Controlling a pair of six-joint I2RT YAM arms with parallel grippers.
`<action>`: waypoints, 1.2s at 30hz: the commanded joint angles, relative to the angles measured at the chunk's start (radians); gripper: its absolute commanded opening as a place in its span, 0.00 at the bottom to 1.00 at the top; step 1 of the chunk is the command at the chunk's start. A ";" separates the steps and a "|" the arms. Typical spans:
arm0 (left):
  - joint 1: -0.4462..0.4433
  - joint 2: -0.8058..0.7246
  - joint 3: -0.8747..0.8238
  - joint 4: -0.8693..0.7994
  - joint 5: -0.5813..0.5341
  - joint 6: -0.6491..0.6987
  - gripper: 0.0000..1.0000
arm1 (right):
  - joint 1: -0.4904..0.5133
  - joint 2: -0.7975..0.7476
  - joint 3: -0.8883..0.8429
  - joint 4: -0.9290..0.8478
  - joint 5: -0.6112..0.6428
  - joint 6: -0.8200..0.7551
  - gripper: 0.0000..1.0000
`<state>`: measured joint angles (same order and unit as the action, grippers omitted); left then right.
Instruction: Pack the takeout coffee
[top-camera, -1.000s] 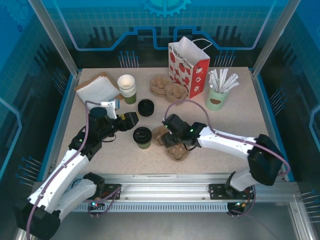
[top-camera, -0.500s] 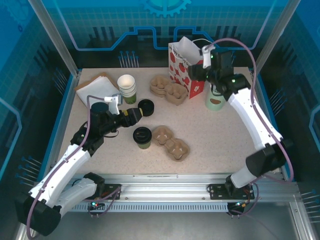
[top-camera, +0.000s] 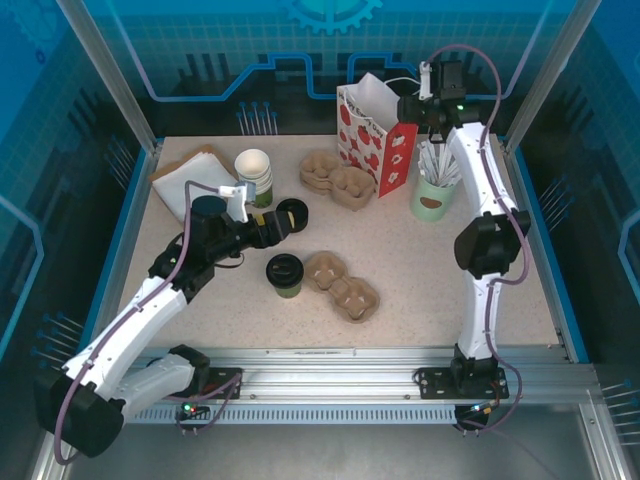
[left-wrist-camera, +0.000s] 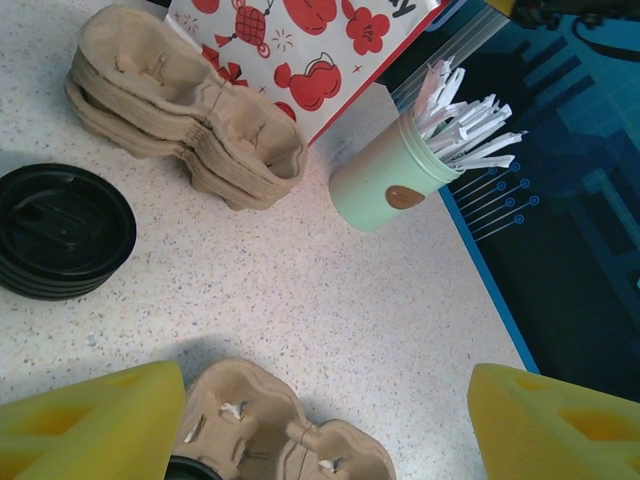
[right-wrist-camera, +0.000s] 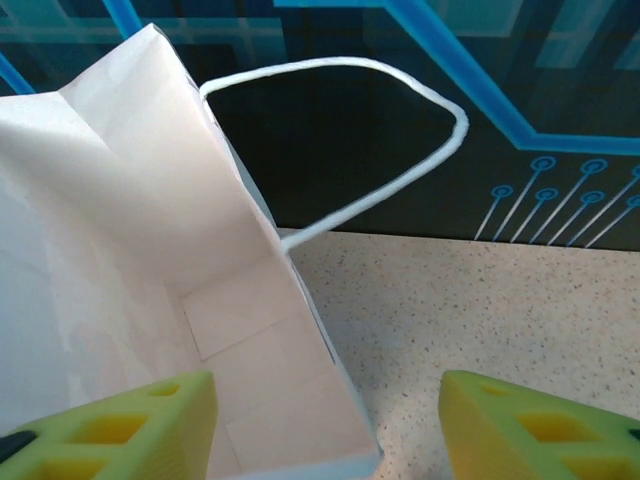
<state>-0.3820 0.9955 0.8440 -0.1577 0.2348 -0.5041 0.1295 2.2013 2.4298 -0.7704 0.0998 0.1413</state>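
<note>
The takeout coffee (top-camera: 285, 274), a small green cup with a black lid, stands mid-table beside a brown pulp carrier (top-camera: 343, 284). Just up and left of it hovers my left gripper (top-camera: 272, 228), open and holding nothing. In the left wrist view its yellow fingers (left-wrist-camera: 92, 424) stand wide over the carrier (left-wrist-camera: 270, 425), and the cup's lid (left-wrist-camera: 190, 470) peeks in at the bottom edge. My right gripper (top-camera: 412, 108) is raised over the red-and-white paper bag (top-camera: 378, 138) at the back. It is open (right-wrist-camera: 325, 432), straddling the bag's side wall (right-wrist-camera: 300, 400) without pinching it.
A stack of pulp carriers (top-camera: 336, 178), a low stack of black lids (top-camera: 292, 214), lidless cups (top-camera: 254, 176) and napkins (top-camera: 194, 178) lie along the back left. A mint cup of wrapped sticks (top-camera: 432, 192) stands right of the bag. The bag's white handle (right-wrist-camera: 345, 125) arches up.
My right arm swung from the carrier at mid-table up to the bag's top at the back. The left gripper shifted slightly up and right toward the lids.
</note>
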 joint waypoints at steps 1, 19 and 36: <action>-0.009 0.011 0.036 -0.019 0.024 0.037 0.77 | -0.016 0.063 0.119 -0.077 -0.037 0.007 0.57; -0.016 0.019 0.035 -0.032 0.006 0.036 0.77 | -0.028 0.207 0.299 -0.097 -0.060 -0.063 0.19; -0.015 0.012 0.032 -0.031 0.006 0.030 0.77 | -0.027 0.180 0.328 -0.113 -0.068 -0.067 0.00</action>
<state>-0.3904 1.0164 0.8505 -0.1783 0.2367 -0.4904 0.1158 2.3947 2.7171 -0.8673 0.0467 0.0769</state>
